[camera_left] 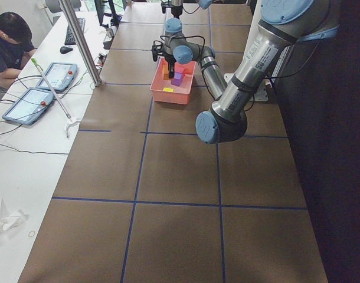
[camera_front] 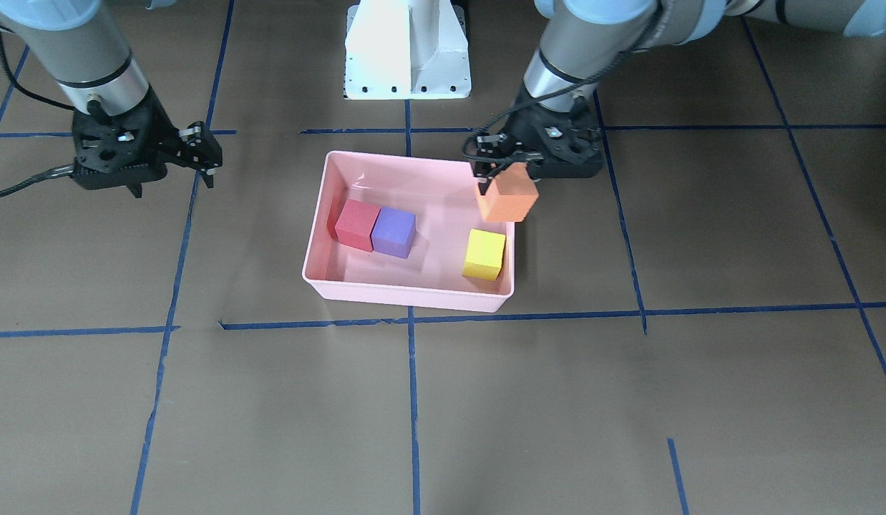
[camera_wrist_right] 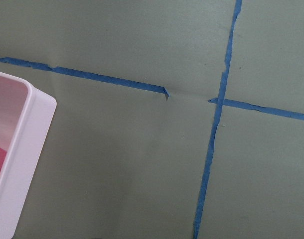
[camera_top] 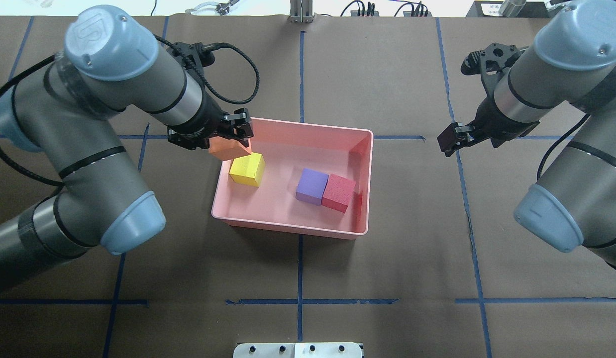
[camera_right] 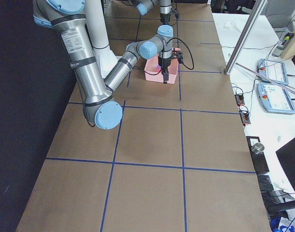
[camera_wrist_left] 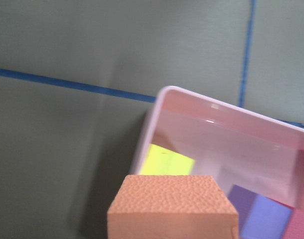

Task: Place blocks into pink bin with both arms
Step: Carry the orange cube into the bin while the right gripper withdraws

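Note:
The pink bin (camera_front: 407,297) lies mid-table and holds the red block (camera_front: 357,224) touching the purple block (camera_front: 393,231), with the yellow block (camera_front: 484,253) apart from them. My left gripper (camera_front: 507,187) is shut on the orange block (camera_front: 509,198). It holds the block tilted in the air over the bin's wall, just beyond the yellow block (camera_top: 247,169). The left wrist view shows the orange block (camera_wrist_left: 174,206) above the bin's corner (camera_wrist_left: 162,99). My right gripper (camera_front: 172,184) is open and empty, off the bin's other side above the table.
The white base pedestal (camera_front: 407,50) stands behind the bin. Blue tape lines (camera_front: 413,400) cross the brown table. A bin corner (camera_wrist_right: 27,144) shows in the right wrist view. In the exterior left view an operator (camera_left: 6,41) sits beside tablets (camera_left: 50,76) and a metal pole (camera_left: 79,41).

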`<state>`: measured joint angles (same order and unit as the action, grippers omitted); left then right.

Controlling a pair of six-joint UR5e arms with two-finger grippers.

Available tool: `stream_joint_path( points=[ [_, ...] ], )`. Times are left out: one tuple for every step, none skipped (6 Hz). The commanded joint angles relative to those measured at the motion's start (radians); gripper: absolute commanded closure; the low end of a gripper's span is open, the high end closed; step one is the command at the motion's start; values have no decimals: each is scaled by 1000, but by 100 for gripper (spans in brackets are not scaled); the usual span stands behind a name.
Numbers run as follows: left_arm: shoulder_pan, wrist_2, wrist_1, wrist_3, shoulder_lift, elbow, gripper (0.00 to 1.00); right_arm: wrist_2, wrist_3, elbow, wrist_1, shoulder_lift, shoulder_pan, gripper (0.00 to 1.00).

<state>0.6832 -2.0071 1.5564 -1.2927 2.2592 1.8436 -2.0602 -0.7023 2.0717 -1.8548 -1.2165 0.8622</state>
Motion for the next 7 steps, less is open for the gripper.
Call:
stream_joint_path(
  points=[
    [-71,79,-6,4,139,-140,53,-8,24,1,0,-8,12,0],
    [-74,80,-6,9,129,-159,26,-9,24,1,0,-9,12,0],
    [-74,80,-6,9,108,-152,17,-9,24,7,0,-11,12,0],
    [-73,79,-7,32,100,-149,15,-9,23,7,0,-11,12,0],
    [-71,77,-7,38,80,-139,12,-9,24,7,0,-12,12,0],
    [-62,68,-9,64,41,-106,1,-11,56,19,0,-38,27,0],
    [-39,65,-60,223,-71,23,0,-53,135,34,0,-84,82,0]
  ],
)
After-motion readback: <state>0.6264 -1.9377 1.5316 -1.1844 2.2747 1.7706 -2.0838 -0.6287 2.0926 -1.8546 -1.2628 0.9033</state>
